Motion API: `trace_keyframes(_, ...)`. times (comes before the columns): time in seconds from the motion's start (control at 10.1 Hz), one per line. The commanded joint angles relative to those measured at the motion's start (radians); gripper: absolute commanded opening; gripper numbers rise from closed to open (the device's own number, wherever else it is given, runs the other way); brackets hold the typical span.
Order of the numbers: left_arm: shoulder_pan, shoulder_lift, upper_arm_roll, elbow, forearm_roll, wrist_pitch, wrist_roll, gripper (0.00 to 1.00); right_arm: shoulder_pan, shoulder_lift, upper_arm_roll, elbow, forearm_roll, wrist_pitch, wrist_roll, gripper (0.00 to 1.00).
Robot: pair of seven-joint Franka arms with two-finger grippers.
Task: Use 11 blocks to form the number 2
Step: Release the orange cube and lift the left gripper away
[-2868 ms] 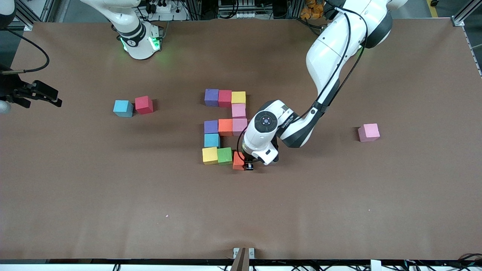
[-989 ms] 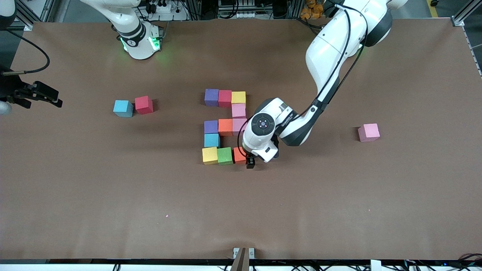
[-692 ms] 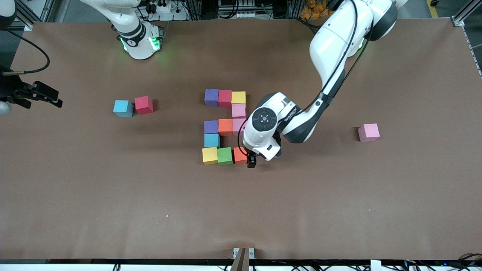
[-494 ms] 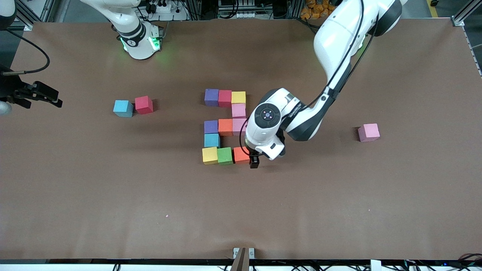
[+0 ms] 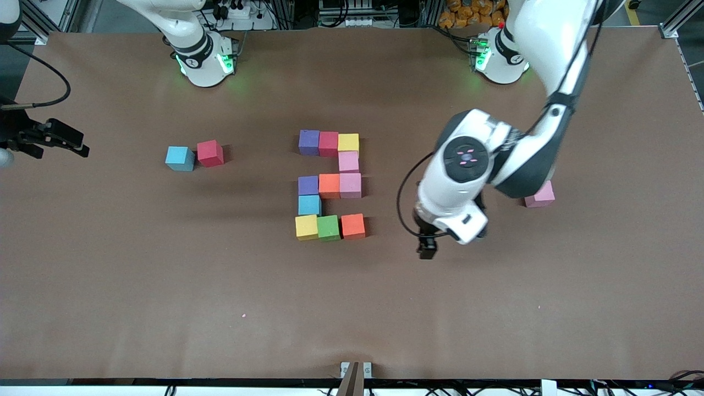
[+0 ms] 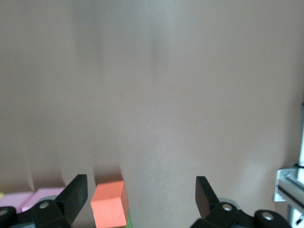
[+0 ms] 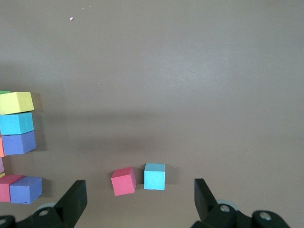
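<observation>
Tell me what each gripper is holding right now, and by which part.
Nothing is held. The left gripper hangs open over bare table beside the orange block. The right gripper waits open, above the right arm's end of the table.

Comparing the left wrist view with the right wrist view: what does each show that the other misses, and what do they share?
Only the left wrist view shows the orange block, seen between the open left pincer, and pink blocks beside it. Only the right wrist view shows the loose red block and light blue block side by side, plus the digit's yellow block, ahead of the open right pincer. Both show bare brown table.
</observation>
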Motion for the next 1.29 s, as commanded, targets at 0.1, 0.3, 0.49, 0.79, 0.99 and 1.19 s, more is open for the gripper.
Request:
trace_keyframes(0.1,0.119,-0.093,-0.008,-0.04,-0.001,-0.123,0.247,1.0,-0.002,0.03,0.007,0.02,0.021,-0.002,0.016,1.0)
trace_keyframes(0.3,0.212,-0.143,-0.019,-0.048,-0.018,-0.219,0.46,1.0,-0.005,0.018,0.007,0.024,0.021,-0.016,0.01,1.0)
trace_keyframes(0.49,0.29,-0.246,-0.019,-0.153,-0.073,-0.234,0.622,1.0,-0.006,0.013,0.007,0.065,0.021,-0.036,0.016,1.0)
trace_keyframes(0.79,0.315,-0.438,-0.007,-0.375,-0.13,-0.228,0.836,1.0,-0.018,0.024,0.005,0.118,0.012,-0.04,0.008,1.0)
trace_keyframes(0.99,0.317,-0.569,-0.004,-0.53,-0.147,-0.196,0.968,1.0,-0.041,0.026,0.005,0.118,0.023,-0.04,0.007,1.0)
trace_keyframes(1.19,0.317,-0.601,0.004,-0.548,-0.141,-0.195,1.103,1.0,-0.043,0.024,0.005,0.119,0.024,-0.074,0.017,1.0)
